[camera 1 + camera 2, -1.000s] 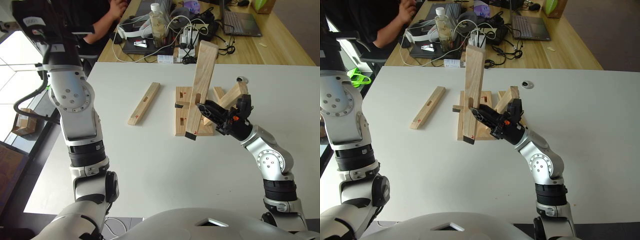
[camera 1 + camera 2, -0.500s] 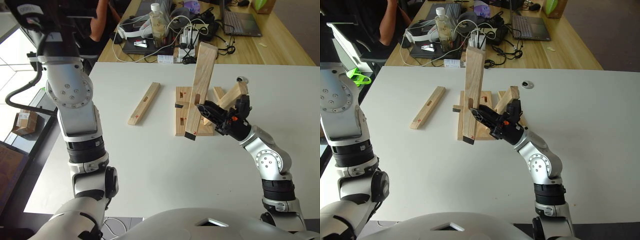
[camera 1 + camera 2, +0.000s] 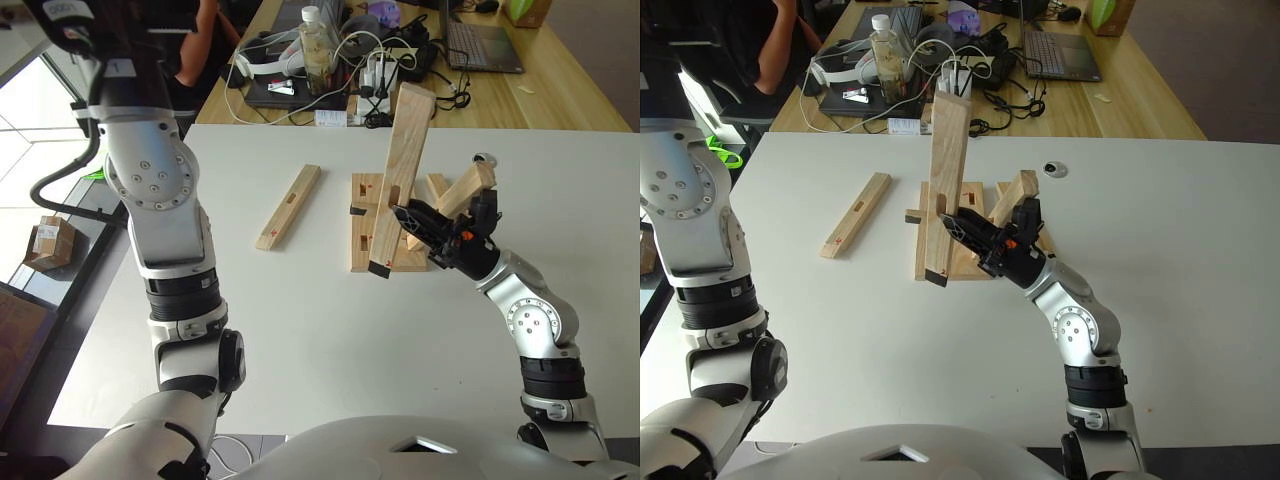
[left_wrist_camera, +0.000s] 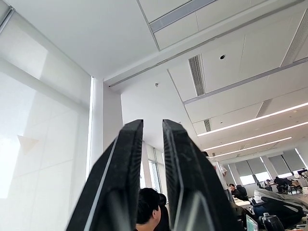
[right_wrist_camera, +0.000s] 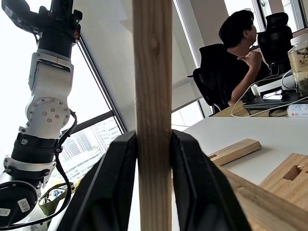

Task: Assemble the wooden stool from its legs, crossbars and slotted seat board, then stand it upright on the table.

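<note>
- R end effector [image 3: 402,214]: clamped on the long leg [image 3: 405,140], one finger on each side, approx. mid-length.
- Leg stands near upright with a slight tilt. You see its dark lower end at the near edge of the slotted seat board [image 3: 361,243]. Can't tell if it sits in a slot.
- Seat board lies flat on the white table [image 3: 300,330]. A second wooden piece [image 3: 463,190] leans at an angle just behind the R end effector.
- Loose crossbar [image 3: 288,206] w/ slot lies flat, well apart to the left of the board.
- L end effector [image 4: 152,124]: raised toward the ceiling, fingers at a narrow gap, nothing between.
</note>
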`<state>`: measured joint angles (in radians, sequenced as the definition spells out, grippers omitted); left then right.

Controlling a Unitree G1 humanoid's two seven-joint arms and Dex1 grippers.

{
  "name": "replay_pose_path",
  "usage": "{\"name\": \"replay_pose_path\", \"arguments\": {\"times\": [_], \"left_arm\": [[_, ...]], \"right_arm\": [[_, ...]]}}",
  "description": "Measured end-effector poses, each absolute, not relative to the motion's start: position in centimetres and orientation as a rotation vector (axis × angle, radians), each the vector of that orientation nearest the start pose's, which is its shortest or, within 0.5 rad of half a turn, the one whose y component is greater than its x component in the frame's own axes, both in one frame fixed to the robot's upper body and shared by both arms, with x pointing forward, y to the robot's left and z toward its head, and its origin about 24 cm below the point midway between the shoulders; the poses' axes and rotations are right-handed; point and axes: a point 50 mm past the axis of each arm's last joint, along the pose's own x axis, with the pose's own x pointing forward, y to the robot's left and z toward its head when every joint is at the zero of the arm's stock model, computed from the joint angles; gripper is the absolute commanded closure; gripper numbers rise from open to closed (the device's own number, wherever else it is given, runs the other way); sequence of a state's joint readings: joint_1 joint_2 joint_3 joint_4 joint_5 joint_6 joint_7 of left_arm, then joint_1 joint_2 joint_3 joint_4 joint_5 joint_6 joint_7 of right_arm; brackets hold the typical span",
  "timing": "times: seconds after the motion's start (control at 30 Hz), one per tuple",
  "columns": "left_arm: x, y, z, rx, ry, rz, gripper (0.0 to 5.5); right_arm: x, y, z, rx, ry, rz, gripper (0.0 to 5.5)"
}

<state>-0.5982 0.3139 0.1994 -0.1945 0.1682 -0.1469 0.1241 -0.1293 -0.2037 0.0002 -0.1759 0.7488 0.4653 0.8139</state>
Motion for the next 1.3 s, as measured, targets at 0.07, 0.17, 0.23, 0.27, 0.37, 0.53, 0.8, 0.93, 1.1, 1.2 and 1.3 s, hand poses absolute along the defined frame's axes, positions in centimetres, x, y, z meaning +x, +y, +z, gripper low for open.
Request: {"name": "replay_pose_path", "arguments": {"times": [0.07,0.17,0.23,0.27,0.37,0.53,0.8,0.93,1.1,1.2,1.3], "left_arm": [[28.2,19.4,27.8,0.376,-0.978,0.244,4.81],[28.6,19.8,27.7,0.295,-0.935,0.237,4.81],[29.3,20.6,27.5,0.063,-0.869,0.218,4.81],[29.6,21.0,27.5,-0.037,-0.843,0.211,4.81],[29.4,21.5,29.5,-0.094,-0.885,0.187,4.62],[29.0,21.1,30.1,-0.013,-0.936,0.187,3.93],[29.5,19.5,30.0,0.017,-0.899,0.049,3.49],[29.7,19.6,30.7,0.103,-0.912,0.085,3.49],[30.0,19.7,30.1,0.115,-0.895,0.106,3.49],[30.5,21.1,27.6,0.095,-0.803,0.155,3.49],[31.4,22.4,22.6,-0.077,-0.559,0.150,3.49]], "right_arm": [[24.8,-12.2,10.0,0.549,-0.027,1.065,4.54],[24.8,-12.2,10.0,0.549,-0.026,1.065,4.54],[24.8,-12.2,10.0,0.549,-0.025,1.064,4.54],[24.9,-12.2,10.0,0.550,-0.024,1.063,4.54],[24.9,-12.3,9.8,0.554,-0.019,1.060,4.54],[24.9,-12.2,9.8,0.555,-0.019,1.060,4.54],[24.9,-12.2,9.8,0.558,-0.014,1.061,4.54],[24.9,-12.2,9.8,0.557,-0.013,1.063,4.54],[24.8,-12.1,10.0,0.562,-0.016,1.072,4.54],[24.7,-11.9,10.0,0.565,-0.006,1.073,4.54],[24.3,-11.4,10.0,0.578,-0.001,1.083,4.54]]}}
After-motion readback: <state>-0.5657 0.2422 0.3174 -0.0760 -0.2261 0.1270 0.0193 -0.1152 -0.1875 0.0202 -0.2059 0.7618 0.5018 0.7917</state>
